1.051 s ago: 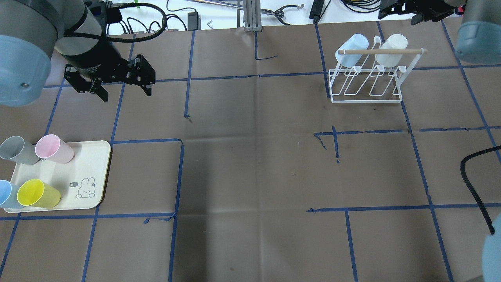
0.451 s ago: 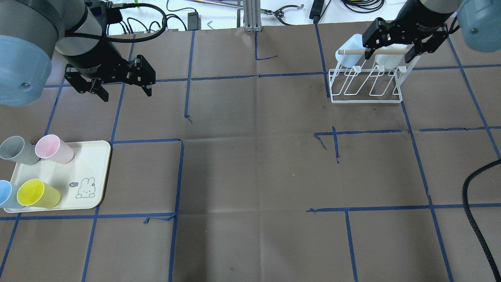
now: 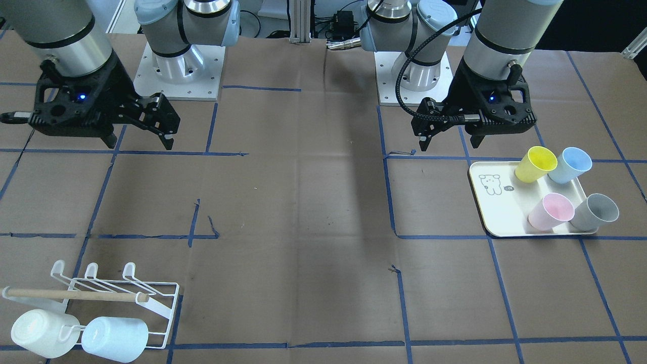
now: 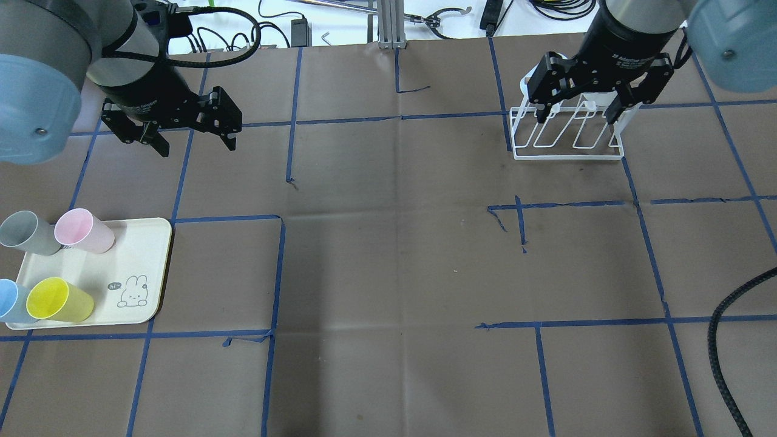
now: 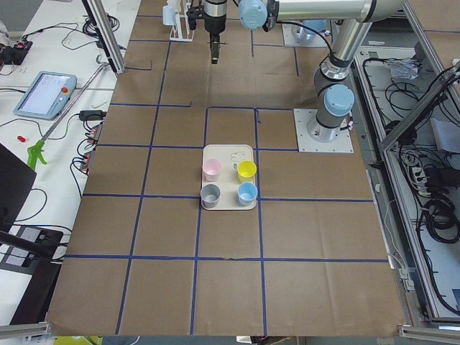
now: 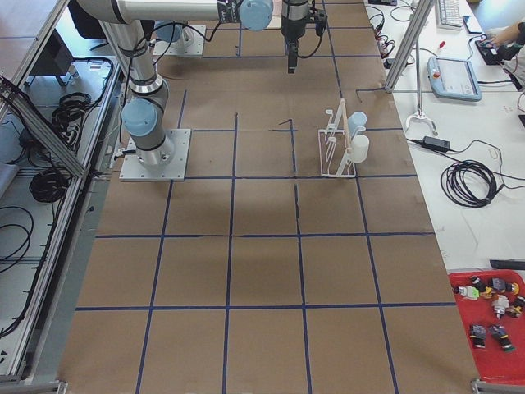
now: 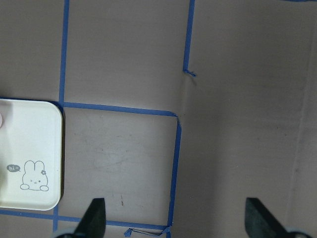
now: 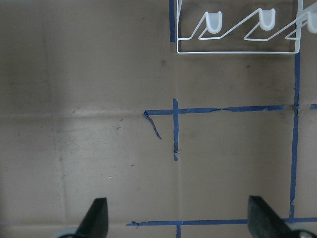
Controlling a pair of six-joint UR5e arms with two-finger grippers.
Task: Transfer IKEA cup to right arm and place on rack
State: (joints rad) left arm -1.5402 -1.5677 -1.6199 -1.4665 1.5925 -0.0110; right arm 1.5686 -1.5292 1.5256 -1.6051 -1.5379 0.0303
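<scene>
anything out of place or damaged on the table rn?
Nothing serious. The blue tape is torn and lifting at the cross near the rack, and another end curls up near the tray. The cups on the tray stand upright; nothing is spilled.

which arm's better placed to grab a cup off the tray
Left: the left end effector, open and empty, hangs near the tray of cups; the right end effector sits on the rack's side.

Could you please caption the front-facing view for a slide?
Left gripper and right gripper open, empty; four cups on tray, two cups on rack.
</scene>
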